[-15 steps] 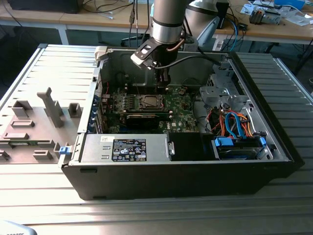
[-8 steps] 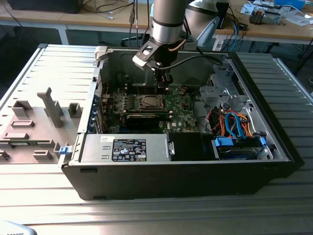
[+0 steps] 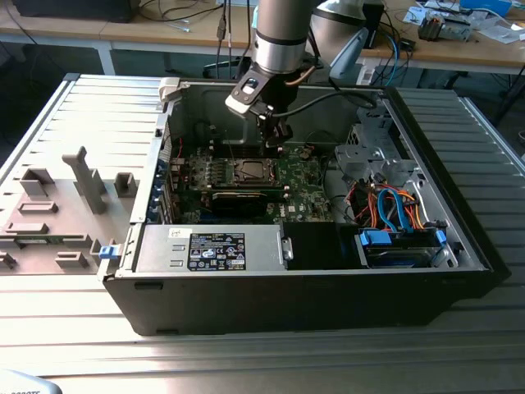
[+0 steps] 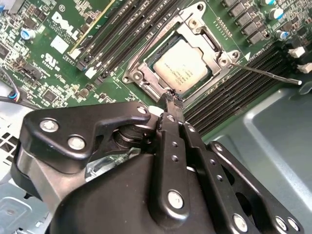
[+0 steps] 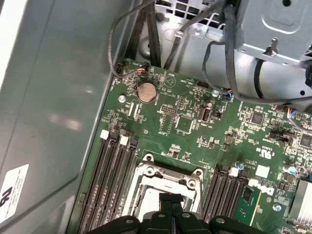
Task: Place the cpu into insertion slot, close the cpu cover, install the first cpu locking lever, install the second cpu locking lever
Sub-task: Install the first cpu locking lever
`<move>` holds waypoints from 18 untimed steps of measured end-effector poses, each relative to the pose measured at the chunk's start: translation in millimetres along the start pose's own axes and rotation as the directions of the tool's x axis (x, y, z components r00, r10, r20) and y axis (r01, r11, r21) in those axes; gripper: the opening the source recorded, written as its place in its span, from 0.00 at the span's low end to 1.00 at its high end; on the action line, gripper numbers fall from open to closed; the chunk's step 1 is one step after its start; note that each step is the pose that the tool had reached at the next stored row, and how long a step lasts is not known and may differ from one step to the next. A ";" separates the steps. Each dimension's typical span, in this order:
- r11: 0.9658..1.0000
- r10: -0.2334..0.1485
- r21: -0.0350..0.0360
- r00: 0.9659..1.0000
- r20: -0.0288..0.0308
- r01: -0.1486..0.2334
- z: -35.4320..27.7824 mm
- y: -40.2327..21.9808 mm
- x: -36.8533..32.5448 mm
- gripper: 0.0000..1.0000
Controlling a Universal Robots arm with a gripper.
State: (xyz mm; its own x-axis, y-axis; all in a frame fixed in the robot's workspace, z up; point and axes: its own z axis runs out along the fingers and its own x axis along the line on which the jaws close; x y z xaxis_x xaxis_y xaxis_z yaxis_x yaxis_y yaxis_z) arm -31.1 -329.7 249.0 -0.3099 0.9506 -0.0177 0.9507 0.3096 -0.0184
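Note:
The cpu (image 4: 183,66), grey-silver side up, lies in the socket on the green motherboard (image 4: 53,73). The cpu cover (image 4: 214,46), a silver frame, lies flat around it. My gripper (image 4: 171,99) is shut, its black tips together at the socket's near edge, touching or just above the frame. Nothing is pinched between them. A thin metal locking lever (image 4: 265,73) sticks out from one socket corner across the memory slots. In the exterior view my gripper (image 3: 275,141) hangs inside the open case above the socket (image 3: 253,171). In the first wrist view the fingertips (image 5: 165,200) overlap the cover (image 5: 168,173).
Black memory slots (image 5: 109,180) flank the socket on both sides. Loose orange, yellow and blue cables (image 5: 219,53) and a grey drive cage (image 3: 369,152) sit at the exterior view's right. The power supply (image 3: 213,250) lies in front. The case wall (image 5: 53,97) runs close beside the board.

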 end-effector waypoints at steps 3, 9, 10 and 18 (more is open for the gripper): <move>1.000 -0.025 0.000 1.000 0.000 0.025 0.0 0.0 0.0 0.11; 0.996 -0.087 -0.001 0.996 0.002 0.087 0.0 0.0 0.0 0.11; 0.995 -0.095 -0.002 0.995 0.002 0.095 0.0 0.0 0.0 0.11; 0.988 -0.154 -0.003 0.988 0.003 0.154 0.0 0.0 0.0 0.11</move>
State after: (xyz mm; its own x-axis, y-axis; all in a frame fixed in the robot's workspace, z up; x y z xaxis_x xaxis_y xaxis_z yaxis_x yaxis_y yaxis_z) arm -31.1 -329.7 248.9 -0.4527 0.8915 -0.0176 0.8916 0.4524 -0.0184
